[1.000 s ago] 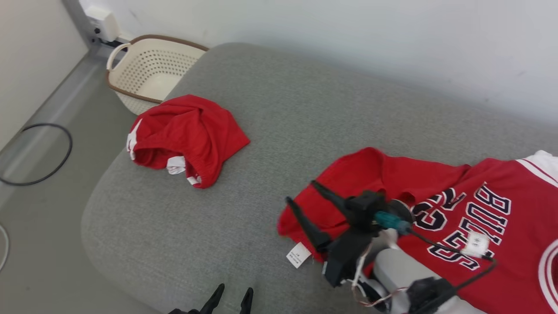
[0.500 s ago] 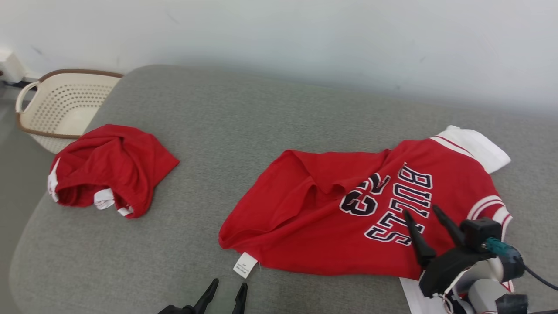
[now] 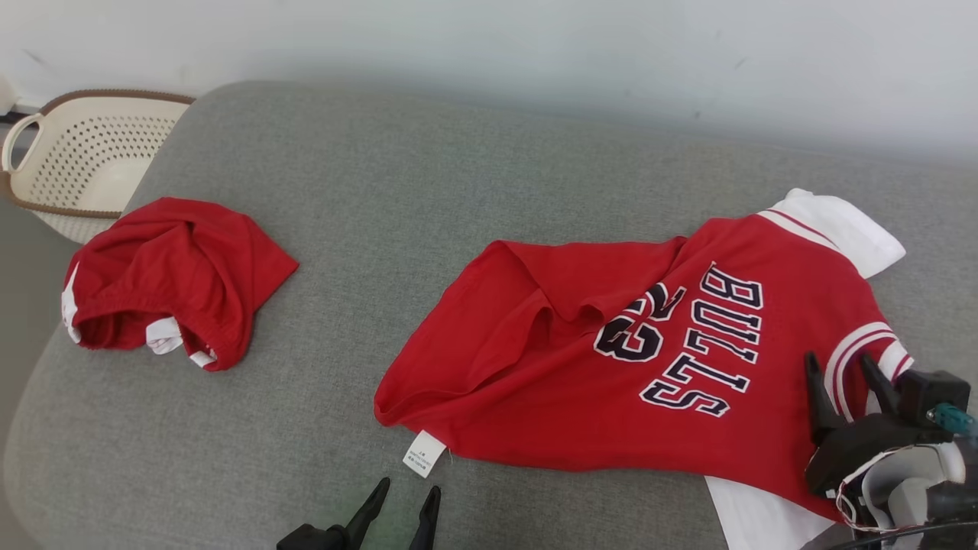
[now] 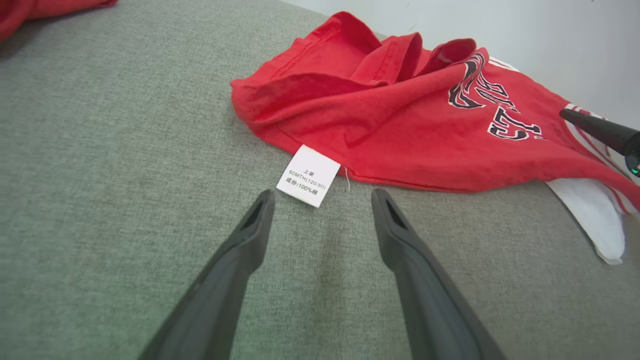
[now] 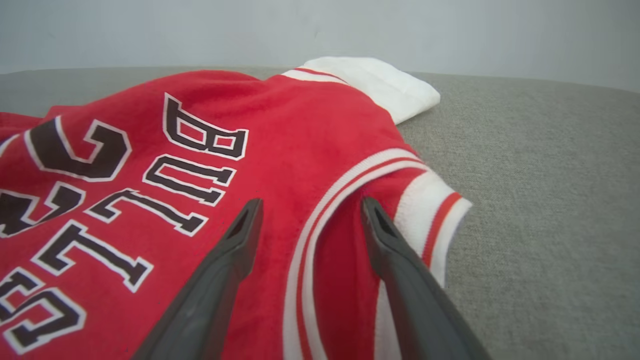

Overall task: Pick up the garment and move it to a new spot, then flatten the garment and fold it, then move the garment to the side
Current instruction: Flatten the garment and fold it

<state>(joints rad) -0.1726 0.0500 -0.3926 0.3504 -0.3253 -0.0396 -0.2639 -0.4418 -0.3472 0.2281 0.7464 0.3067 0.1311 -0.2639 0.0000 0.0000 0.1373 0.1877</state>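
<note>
Head view pictures show that the camera has been turned toward the robot's right over the last 1 second, so the drift of the cream basket point(image 3: 76, 153) and the crumpled red shorts point(image 3: 168, 275) toward the left edge is to be read as camera motion only. Against the red jersey point(image 3: 581, 382) itself, however, the right gripper point(image 3: 838, 359) has been carried from the hem end, near the white label point(image 3: 422, 453), along the lettering to the striped armhole trim point(image 5: 430, 200). The jersey is seen lying print-up on the grey cushion point(image 3: 382, 153), toward the robot's right and well apart from the shorts, with 1 white sleeve point(image 3: 840, 221) at its far corner. Its outline is unchanged from half a second ago. The move to a new spot is therefore judged done, and flattening is judged to be the step in hand, since a raised fold is left across the upper hem area. Both pairs of jaws are spread wide. Between the right gripper's 2 fingers the striped trim can be seen, but nothing is pinched, and whether the cloth is touched cannot be told. The left gripper point(image 3: 408, 487) is held low over bare cushion, just short of the label and apart from it, with nothing held. A grip at each end of the jersey is judged likely to be needed for the fold to be pulled out.
</note>
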